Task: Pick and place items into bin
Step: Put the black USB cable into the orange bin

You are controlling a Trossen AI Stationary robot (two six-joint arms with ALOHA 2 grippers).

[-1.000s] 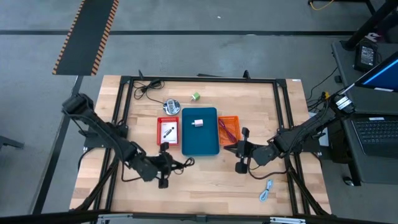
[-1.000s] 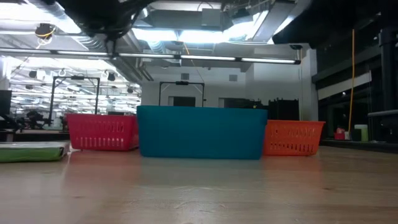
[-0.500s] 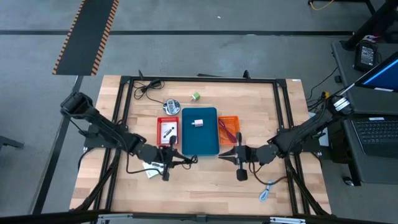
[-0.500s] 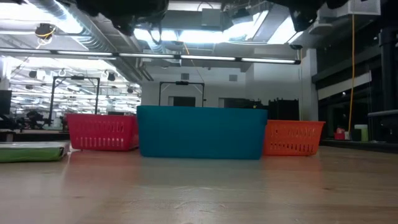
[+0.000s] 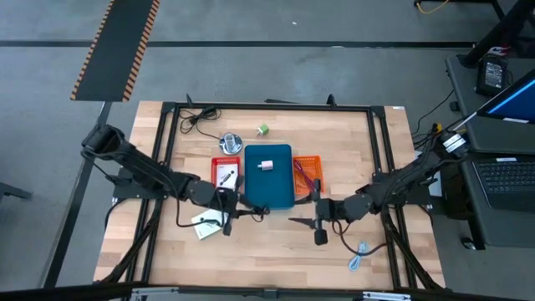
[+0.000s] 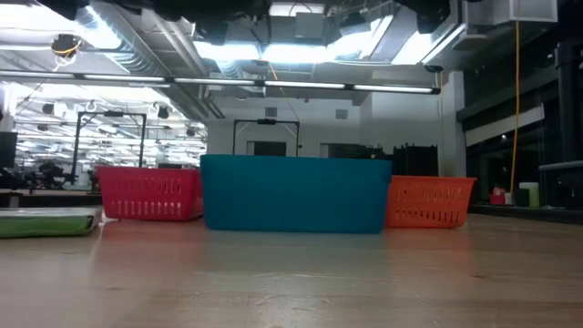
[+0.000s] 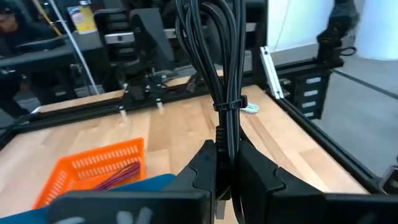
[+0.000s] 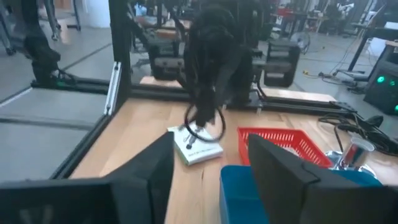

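My left gripper [image 5: 238, 211] hovers by the near-left corner of the teal bin [image 5: 269, 196], shut on a coiled black cable [image 7: 217, 56]. The right wrist view shows that cable [image 8: 205, 118] looping below the left arm. My right gripper [image 8: 217, 180] stands open just near of the teal bin [image 8: 249, 186], with nothing between its fingers [image 5: 303, 221]. A pale block [image 5: 267, 165] lies in the teal bin. A reddish cable [image 5: 303, 171] lies in the orange bin [image 5: 313, 160]. One white card [image 5: 203, 227] lies flat on the table, and another [image 5: 226, 176] lies in the red bin [image 5: 214, 171]. My left gripper pinches the black cable bundle [image 7: 225, 144] between its two fingers [image 7: 202, 165], below the tie [image 7: 231, 104] that binds the strands. The fingers come from the table's left and the bundle runs on past their tips. The cable is lifted clear of the table, its loop [image 8: 206, 124] hanging slack.
A shiny silver round object [image 5: 230, 142], a tiny green cube [image 5: 263, 130] and a loose black cable [image 5: 201, 117] lie at the far side. A blue-white cable [image 5: 358, 257] lies near the front right. A black frame [image 5: 171, 125] borders the wooden table.
My left gripper has carried the black cable from the near-left part of the table toward the teal bin, uncovering the white card that lay under the arm. My right gripper has moved toward the table's left, along the near side of the bins.
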